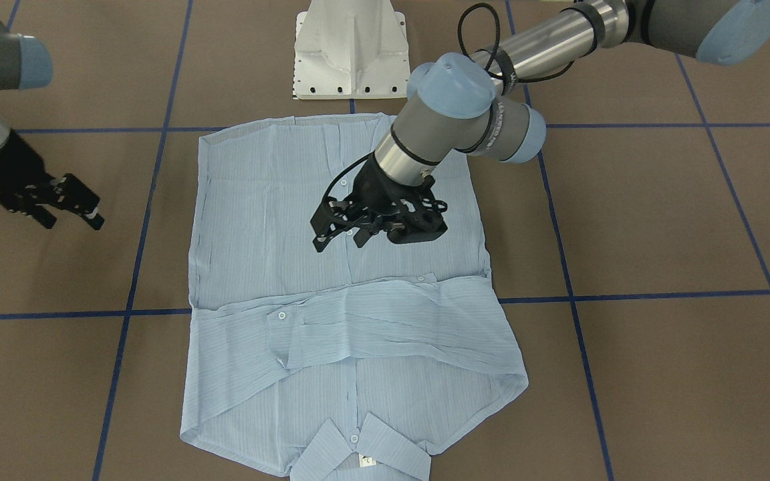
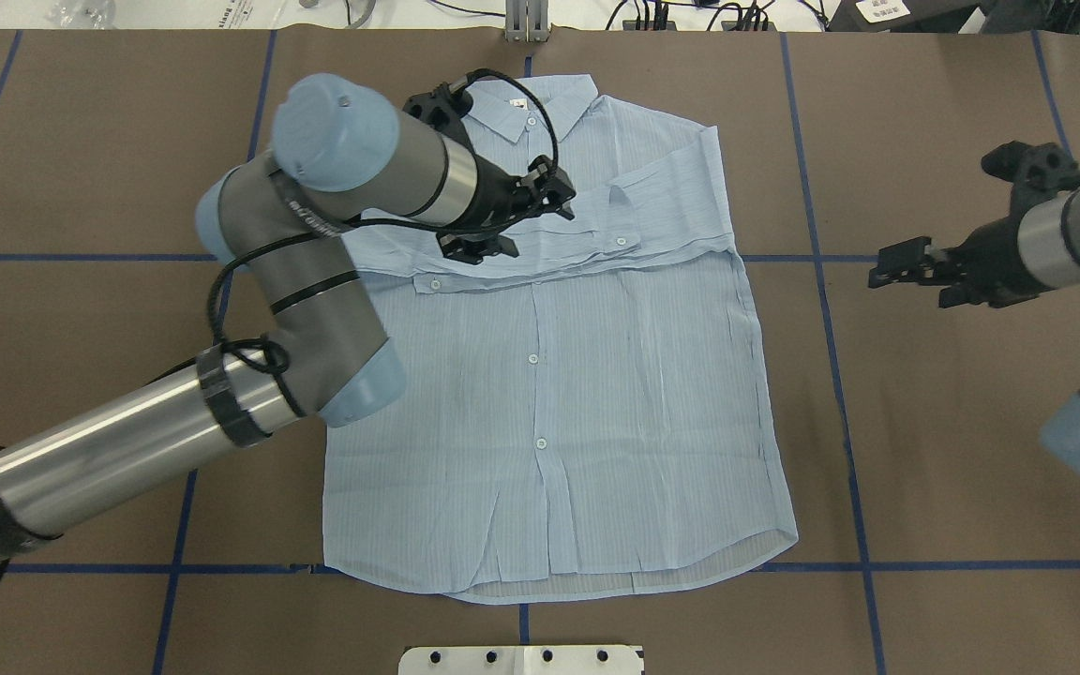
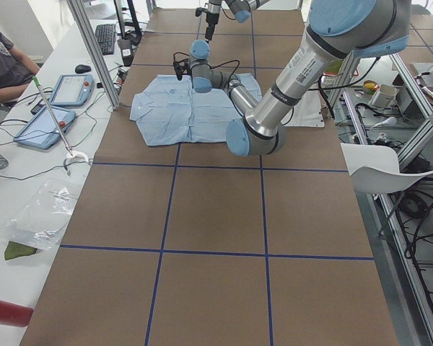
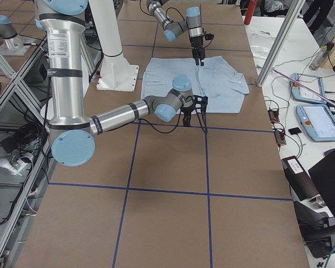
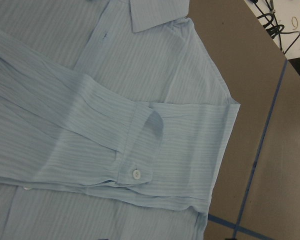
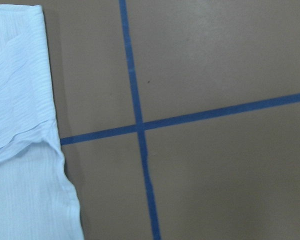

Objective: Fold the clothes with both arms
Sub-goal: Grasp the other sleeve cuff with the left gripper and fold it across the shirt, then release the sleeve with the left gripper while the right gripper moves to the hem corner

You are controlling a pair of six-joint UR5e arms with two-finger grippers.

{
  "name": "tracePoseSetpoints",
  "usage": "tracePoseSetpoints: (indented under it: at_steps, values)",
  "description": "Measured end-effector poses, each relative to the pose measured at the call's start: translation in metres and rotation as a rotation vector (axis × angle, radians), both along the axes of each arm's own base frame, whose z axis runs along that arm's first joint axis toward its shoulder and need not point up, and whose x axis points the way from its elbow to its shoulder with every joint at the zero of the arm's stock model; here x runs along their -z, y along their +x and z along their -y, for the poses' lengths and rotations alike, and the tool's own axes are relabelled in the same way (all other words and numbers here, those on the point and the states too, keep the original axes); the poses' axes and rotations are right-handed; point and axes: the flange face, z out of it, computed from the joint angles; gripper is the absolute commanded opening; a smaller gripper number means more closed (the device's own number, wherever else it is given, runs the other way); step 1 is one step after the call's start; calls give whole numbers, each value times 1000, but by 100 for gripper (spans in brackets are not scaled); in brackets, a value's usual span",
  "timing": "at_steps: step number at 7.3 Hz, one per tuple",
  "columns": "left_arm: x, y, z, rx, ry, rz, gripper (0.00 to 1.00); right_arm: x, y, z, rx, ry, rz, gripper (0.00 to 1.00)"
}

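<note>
The pale-blue striped shirt (image 1: 351, 321) lies flat, buttons up, on the brown table (image 1: 659, 234). Both sleeves are folded across the chest, and the collar (image 1: 358, 447) is at the far edge from the robot. In the overhead view the shirt (image 2: 577, 394) fills the middle. My left gripper (image 1: 340, 242) hovers open and empty above the shirt's front, near the folded sleeves (image 2: 596, 248). The left wrist view shows a sleeve cuff with its button (image 5: 135, 172). My right gripper (image 1: 72, 220) is open and empty, off the shirt to its side (image 2: 915, 286). The right wrist view shows the shirt's edge (image 6: 15, 150).
The white pedestal base (image 1: 350, 50) stands at the table's near edge, just behind the shirt's hem. Blue tape lines (image 6: 140, 125) cross the table. Tablets (image 3: 47, 126) and a seated person (image 3: 3, 61) are beyond the table's far edge.
</note>
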Motion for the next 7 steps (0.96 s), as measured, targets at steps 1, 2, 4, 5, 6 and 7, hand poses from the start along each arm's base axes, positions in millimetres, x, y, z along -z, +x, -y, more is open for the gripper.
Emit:
tracePoseSetpoints:
  at_steps: [1, 2, 4, 5, 6, 7]
  values:
    - [-31, -38, -20, -18, 97, 38, 78, 24, -39, -31, -67, -37, 24, 100]
    - [-60, -71, -36, -33, 180, 76, 72, 42, -67, -61, -105, -77, 54, 100]
    - [-101, -115, -52, -39, 247, 135, 72, 54, -112, -112, -151, -140, 54, 99]
    - [-110, -128, -52, -28, 254, 150, 72, 54, -130, -135, -167, -160, 22, 99]
    - [-114, -135, -51, -15, 257, 159, 72, 53, -144, -153, -181, -174, -8, 96]
    - [-115, -139, -49, -5, 258, 163, 72, 51, -152, -165, -187, -187, -26, 93]
